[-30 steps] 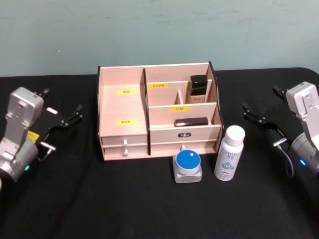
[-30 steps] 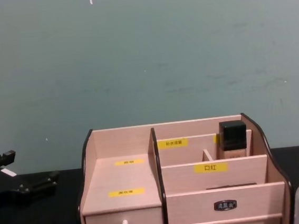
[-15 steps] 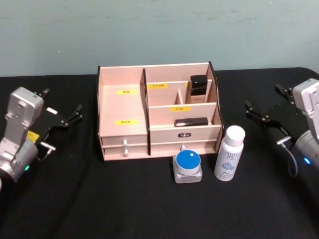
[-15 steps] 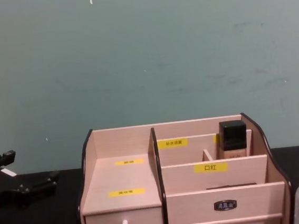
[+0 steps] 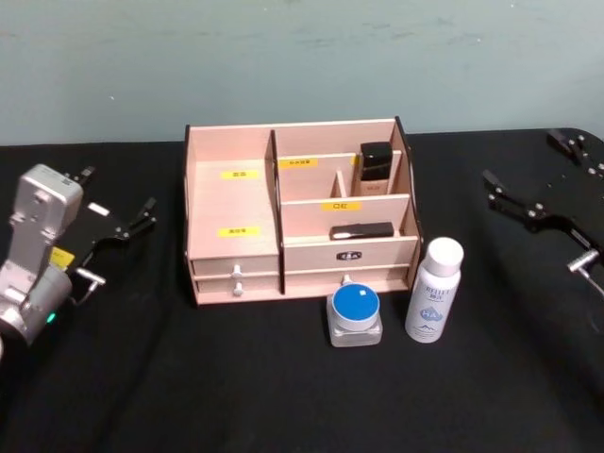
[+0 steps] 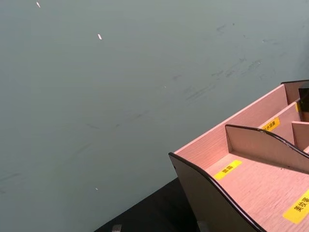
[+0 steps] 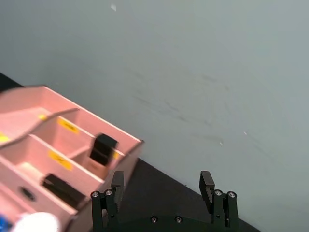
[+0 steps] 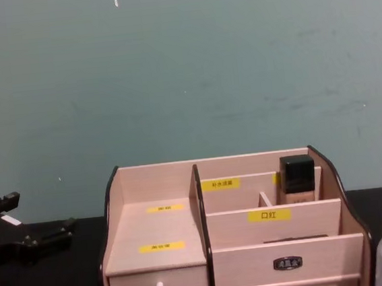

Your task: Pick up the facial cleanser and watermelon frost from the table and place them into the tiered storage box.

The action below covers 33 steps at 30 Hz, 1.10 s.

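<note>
1. Right claw (image 5: 521, 156) hangs over the black desk (image 5: 236, 377), fingers spread wide, gripping nothing.
2. Off to that claw's left and nearer the robot, well apart from it, the facial cleanser (image 5: 434, 293) stands upright on the desk.
3. Further left of it, the watermelon frost (image 5: 356, 314) sits just in front of the tiered storage box (image 5: 236, 151).
4. Inside the box, a beige bottle (image 5: 376, 168) stands in the rear right compartment, and a flat black item (image 5: 362, 230) lies one tier lower.
5. Left claw (image 5: 121, 189) sits left of the box, fingers apart.
</note>
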Each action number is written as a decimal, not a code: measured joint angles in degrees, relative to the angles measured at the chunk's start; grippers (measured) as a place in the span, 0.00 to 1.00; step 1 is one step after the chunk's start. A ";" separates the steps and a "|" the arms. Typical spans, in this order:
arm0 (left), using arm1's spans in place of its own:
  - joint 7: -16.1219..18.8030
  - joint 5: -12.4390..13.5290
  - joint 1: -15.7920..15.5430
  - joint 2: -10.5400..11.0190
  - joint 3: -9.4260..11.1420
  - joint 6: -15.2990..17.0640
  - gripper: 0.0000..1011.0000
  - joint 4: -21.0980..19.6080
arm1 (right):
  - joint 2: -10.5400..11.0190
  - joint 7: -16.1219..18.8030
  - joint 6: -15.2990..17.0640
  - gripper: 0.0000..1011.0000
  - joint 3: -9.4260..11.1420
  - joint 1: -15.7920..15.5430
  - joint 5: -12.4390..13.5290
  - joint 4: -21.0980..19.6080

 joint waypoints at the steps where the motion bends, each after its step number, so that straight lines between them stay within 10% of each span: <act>1: 0.00 0.00 0.00 0.00 0.00 0.00 1.00 0.00 | 1.07 0.32 0.21 0.99 1.02 -1.88 0.43 -2.47; 18: 0.00 0.00 0.00 0.00 0.00 0.00 1.00 0.00 | 6.05 4.16 4.02 0.99 7.40 -17.34 5.91 -16.65; 33: 0.00 0.00 0.00 0.00 0.00 0.00 1.00 0.00 | 4.00 7.83 9.81 0.99 5.19 -17.52 7.85 -12.73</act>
